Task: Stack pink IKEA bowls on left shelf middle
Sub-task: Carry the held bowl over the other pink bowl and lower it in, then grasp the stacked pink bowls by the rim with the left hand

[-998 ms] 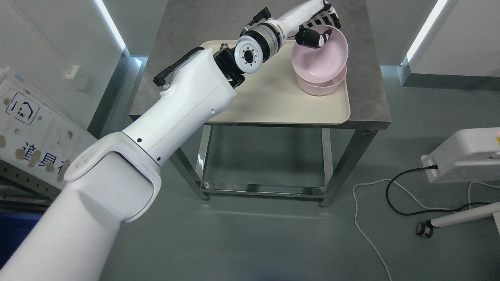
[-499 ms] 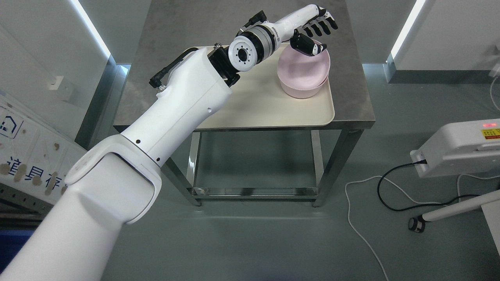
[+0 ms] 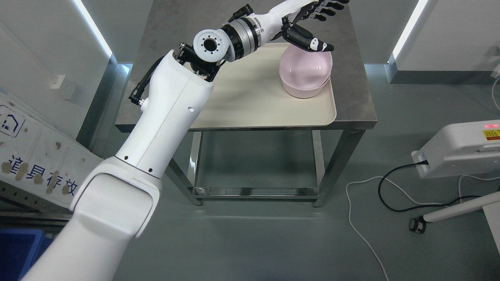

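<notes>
Two pink bowls (image 3: pixel 306 74) sit nested, one inside the other, at the far right corner of a cream tray (image 3: pixel 258 105). The tray lies on a steel table (image 3: pixel 359 93). My left hand (image 3: pixel 318 23) hovers above the far rim of the stack, fingers spread and holding nothing; its thumb points over the upper bowl. The left arm (image 3: pixel 164 117) reaches in from the lower left across the tray. The right arm does not show.
A white device (image 3: pixel 457 148) with a black cable (image 3: pixel 394 195) and a white cable (image 3: pixel 359 226) lies on the grey floor at right. A white perforated panel with printed characters (image 3: pixel 35 164) leans at left, a blue bin (image 3: pixel 15 249) below it.
The hand let go of the upper bowl, which settled into the lower one. The hand then lifted up and away with fingers spread. The camera view shifted.
</notes>
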Available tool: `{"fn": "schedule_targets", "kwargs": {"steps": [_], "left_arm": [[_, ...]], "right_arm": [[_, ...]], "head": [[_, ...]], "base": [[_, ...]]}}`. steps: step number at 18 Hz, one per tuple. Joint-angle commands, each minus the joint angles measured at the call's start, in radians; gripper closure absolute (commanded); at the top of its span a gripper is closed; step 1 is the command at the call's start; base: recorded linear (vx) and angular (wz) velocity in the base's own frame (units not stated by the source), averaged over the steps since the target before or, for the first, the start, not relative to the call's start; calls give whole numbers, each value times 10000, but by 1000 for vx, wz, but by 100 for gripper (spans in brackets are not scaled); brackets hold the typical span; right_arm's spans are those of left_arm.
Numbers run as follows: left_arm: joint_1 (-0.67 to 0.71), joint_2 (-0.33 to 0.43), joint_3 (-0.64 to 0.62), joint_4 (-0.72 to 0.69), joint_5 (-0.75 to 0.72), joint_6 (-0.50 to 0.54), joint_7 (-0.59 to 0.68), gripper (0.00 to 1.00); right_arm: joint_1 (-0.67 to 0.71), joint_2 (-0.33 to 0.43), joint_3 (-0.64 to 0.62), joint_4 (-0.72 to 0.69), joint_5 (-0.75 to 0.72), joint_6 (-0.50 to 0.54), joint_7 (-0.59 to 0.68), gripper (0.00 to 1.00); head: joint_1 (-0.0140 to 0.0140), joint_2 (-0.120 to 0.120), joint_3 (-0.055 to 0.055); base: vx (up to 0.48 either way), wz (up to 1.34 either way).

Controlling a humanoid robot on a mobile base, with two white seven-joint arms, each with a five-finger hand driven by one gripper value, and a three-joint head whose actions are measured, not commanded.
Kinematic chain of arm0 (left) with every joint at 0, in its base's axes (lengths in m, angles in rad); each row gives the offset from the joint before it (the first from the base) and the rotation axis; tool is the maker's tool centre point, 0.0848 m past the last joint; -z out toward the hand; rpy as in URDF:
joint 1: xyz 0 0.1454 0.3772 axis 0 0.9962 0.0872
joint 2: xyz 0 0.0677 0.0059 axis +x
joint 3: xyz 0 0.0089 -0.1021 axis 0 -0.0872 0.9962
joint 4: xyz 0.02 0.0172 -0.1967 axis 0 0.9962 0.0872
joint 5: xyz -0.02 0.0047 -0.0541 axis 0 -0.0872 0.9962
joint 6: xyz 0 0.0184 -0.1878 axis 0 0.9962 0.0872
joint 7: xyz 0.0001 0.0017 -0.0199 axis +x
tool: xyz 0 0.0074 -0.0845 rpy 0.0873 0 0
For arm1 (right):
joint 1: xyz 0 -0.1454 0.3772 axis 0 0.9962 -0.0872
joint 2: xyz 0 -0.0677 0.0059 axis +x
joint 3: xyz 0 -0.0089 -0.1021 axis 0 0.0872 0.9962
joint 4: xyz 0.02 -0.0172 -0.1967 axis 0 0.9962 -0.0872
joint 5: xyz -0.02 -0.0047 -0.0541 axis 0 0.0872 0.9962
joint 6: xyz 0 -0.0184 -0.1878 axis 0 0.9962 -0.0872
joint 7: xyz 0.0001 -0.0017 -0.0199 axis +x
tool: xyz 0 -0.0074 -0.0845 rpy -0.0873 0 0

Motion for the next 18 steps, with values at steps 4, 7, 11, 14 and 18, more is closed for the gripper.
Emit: {"fn": "schedule_targets", "kwargs": {"steps": [4,7,11,14,18], "left_arm": [[2454,174,1913,-1924,-3253,-1077,-289,19],[2500,174,1835,-1693,-5233,-1122,-274,19],[2562,174,1530,-1678,-6769,-1168,-274,21],[2531,174,1207,-1678,-7400,-1184,-243,31],[2516,174,731,-1632,-8013,-1184,263,38]], "right_arm": [[0,-175,0,0,0,-6,-43,0],[0,-175,0,0,0,-6,-43,0],[0,-175,0,0,0,-6,-58,0],[0,-175,0,0,0,-6,-43,0],[0,-175,0,0,0,-6,-43,0]], "head": [[0,0,0],[0,0,0],[0,0,0],[0,0,0],[0,0,0]], "base": [[0,0],[0,0],[0,0],[0,0],[0,0]]}}
